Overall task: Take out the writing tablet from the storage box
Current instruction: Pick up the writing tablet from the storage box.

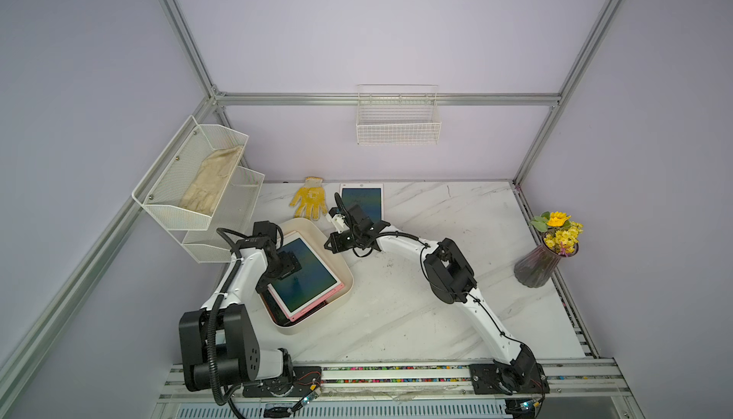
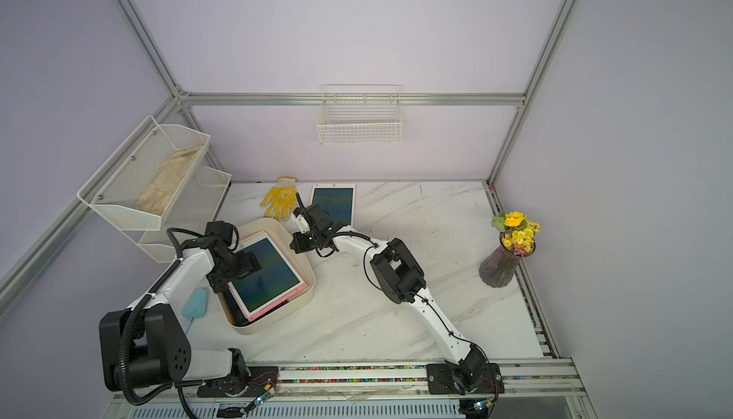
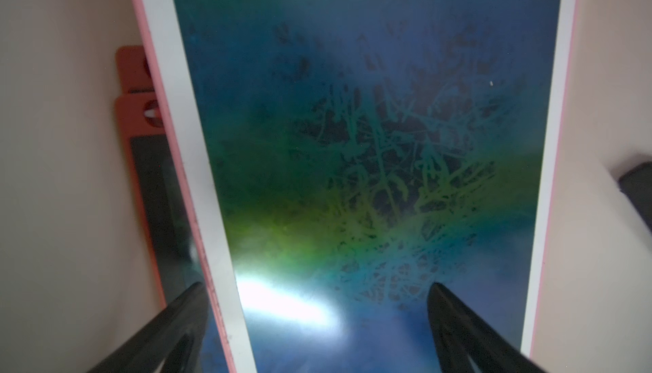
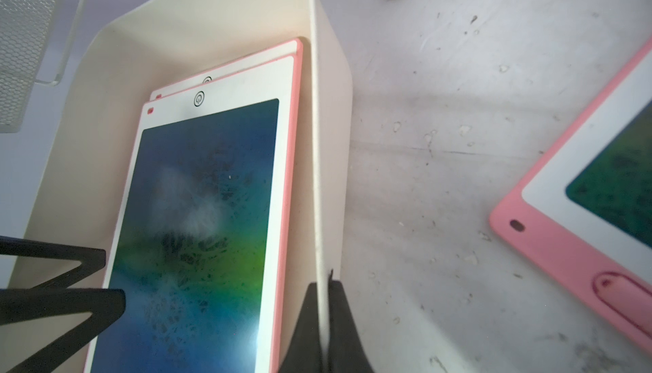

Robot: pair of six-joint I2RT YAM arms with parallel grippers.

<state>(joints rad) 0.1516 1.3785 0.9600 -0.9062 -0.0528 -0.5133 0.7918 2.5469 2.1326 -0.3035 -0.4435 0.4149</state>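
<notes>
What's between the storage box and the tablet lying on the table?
Only bare, scuffed marble tabletop, in the right wrist view, between the storage box wall and the loose writing tablet. The right arm crosses above it in both top views.

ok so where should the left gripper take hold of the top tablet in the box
Probably the long pink edge nearest the left arm, from above. The top tablet looks wider than the open left gripper, but that edge lies raised on the lower tablets, with room beside the storage box wall for one finger.
</notes>
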